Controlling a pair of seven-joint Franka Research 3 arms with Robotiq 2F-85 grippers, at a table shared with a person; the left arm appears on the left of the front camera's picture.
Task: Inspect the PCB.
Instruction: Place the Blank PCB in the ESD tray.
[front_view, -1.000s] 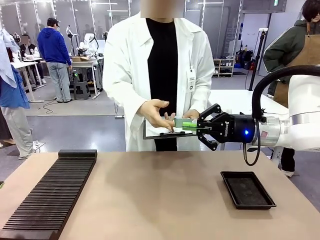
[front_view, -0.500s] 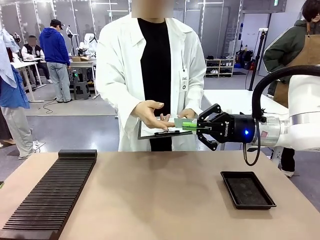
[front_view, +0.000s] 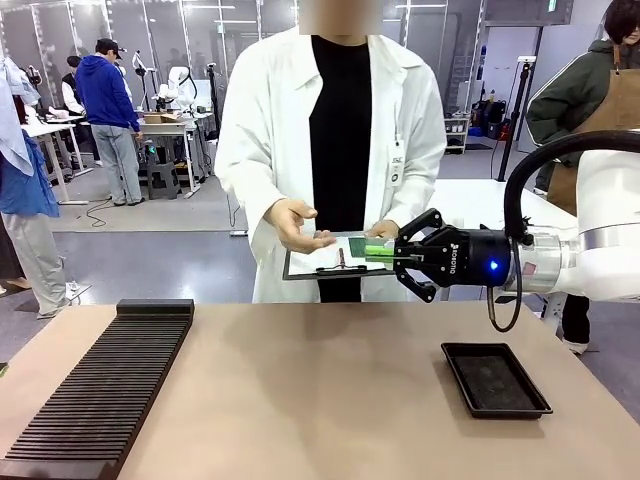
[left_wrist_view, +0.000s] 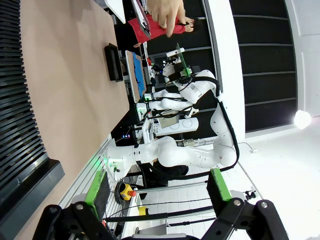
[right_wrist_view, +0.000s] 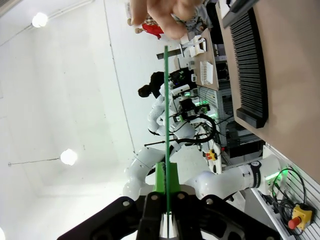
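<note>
The PCB (front_view: 368, 246), a small green board, is held out level above the table's far edge with my right gripper (front_view: 393, 252) shut on its near end. In the right wrist view the PCB (right_wrist_view: 166, 110) shows edge-on as a thin green line rising from the right gripper (right_wrist_view: 166, 187). The person's hand (front_view: 299, 224) hovers palm-up just left of the board's free end, over a clipboard (front_view: 330, 262) held in the other hand. My left gripper (left_wrist_view: 157, 187) stands open with nothing between its green pads, and its view takes in the table sideways.
A shallow black tray (front_view: 495, 378) lies on the table's right side below my right arm. A long black slotted rack (front_view: 100, 390) runs along the left side. The person in a white coat (front_view: 270, 130) stands at the far edge.
The person has stepped to the right and the clipboard shifted with them; the open hand stays near the board's free end. My right gripper and the PCB have not moved.
</note>
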